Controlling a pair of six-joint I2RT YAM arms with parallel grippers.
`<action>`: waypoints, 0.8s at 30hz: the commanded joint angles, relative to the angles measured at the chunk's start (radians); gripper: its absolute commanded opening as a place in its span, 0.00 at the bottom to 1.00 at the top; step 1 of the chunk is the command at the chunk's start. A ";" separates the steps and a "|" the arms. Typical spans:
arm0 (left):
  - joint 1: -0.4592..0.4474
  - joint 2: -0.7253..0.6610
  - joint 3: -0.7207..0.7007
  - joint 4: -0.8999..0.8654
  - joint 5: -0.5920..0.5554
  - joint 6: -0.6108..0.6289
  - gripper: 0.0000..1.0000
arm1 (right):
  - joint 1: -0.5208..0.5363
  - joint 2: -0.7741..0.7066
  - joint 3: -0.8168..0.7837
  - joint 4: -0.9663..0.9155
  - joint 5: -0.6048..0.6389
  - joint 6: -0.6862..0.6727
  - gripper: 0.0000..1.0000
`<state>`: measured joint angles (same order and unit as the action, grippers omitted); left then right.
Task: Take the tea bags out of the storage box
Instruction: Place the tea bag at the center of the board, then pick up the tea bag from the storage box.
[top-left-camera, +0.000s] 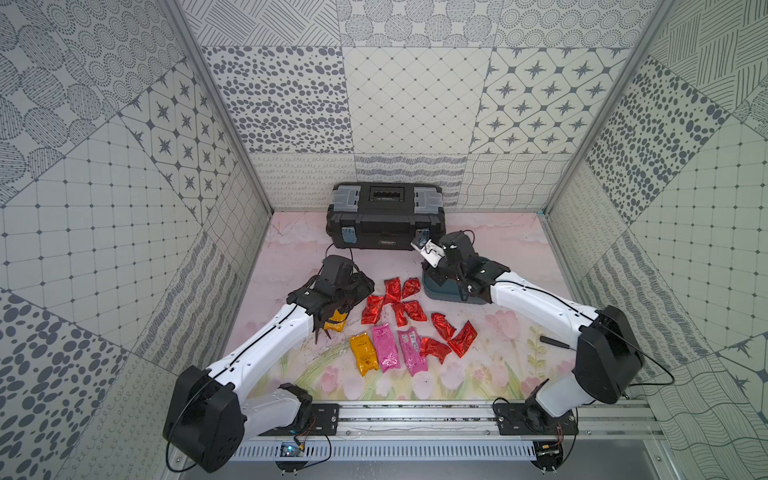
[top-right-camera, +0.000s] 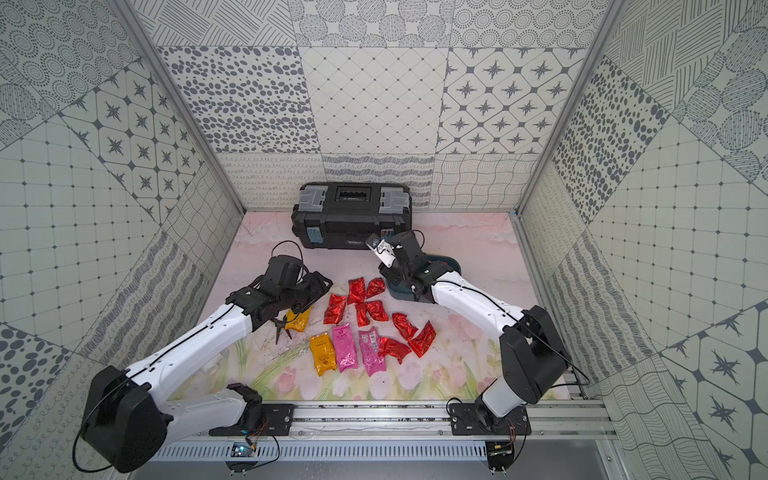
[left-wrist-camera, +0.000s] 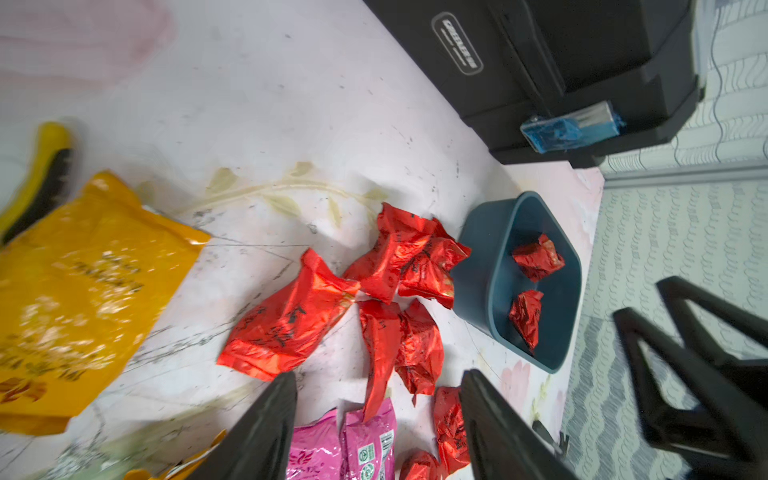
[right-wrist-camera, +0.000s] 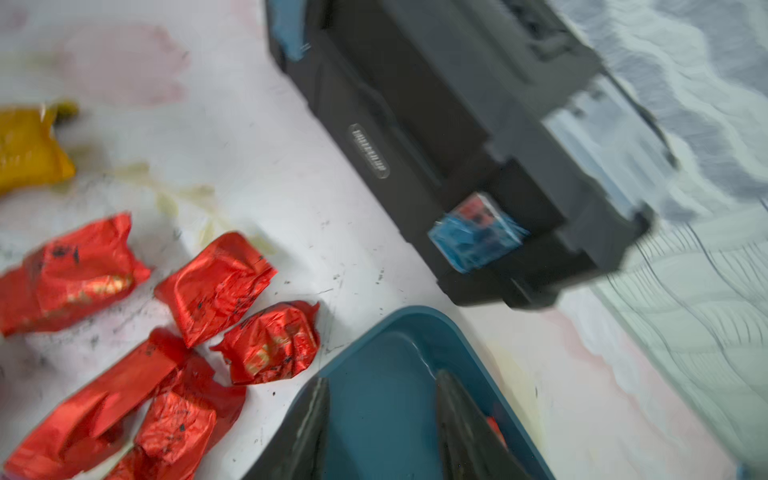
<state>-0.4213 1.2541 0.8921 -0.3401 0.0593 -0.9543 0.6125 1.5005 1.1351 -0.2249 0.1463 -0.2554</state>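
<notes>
The teal storage box (left-wrist-camera: 478, 266) stands right of centre, mostly hidden under my right arm in both top views (top-left-camera: 440, 293). Two red tea bags (left-wrist-camera: 538, 257) lie inside it. Several red tea bags (top-left-camera: 392, 291), two pink (top-left-camera: 384, 347) and an orange one (top-left-camera: 363, 353) lie spread over the table. Another orange packet (top-left-camera: 336, 322) lies partly under my left arm. My left gripper (left-wrist-camera: 378, 380) hangs open above the table with nothing held. My right gripper (right-wrist-camera: 382, 378) is open over the box's inside, with nothing between its fingers.
A black toolbox (top-left-camera: 384, 216) with blue latches stands against the back wall, just behind the storage box. Patterned walls close in the left, right and back sides. A small dark stick (top-left-camera: 552, 340) lies on the table near my right arm.
</notes>
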 joint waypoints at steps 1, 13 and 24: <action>-0.062 0.169 0.140 0.098 0.151 0.197 0.71 | -0.074 -0.054 -0.069 -0.033 0.100 0.439 0.44; -0.162 0.652 0.587 -0.004 0.161 0.264 0.79 | -0.322 -0.104 -0.143 -0.237 -0.089 0.880 0.50; -0.189 0.964 0.958 -0.199 0.081 0.400 0.60 | -0.415 -0.128 -0.148 -0.243 -0.145 0.861 0.49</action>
<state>-0.5919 2.1254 1.7229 -0.3836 0.1963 -0.6884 0.2127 1.3952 0.9905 -0.4786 0.0311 0.5941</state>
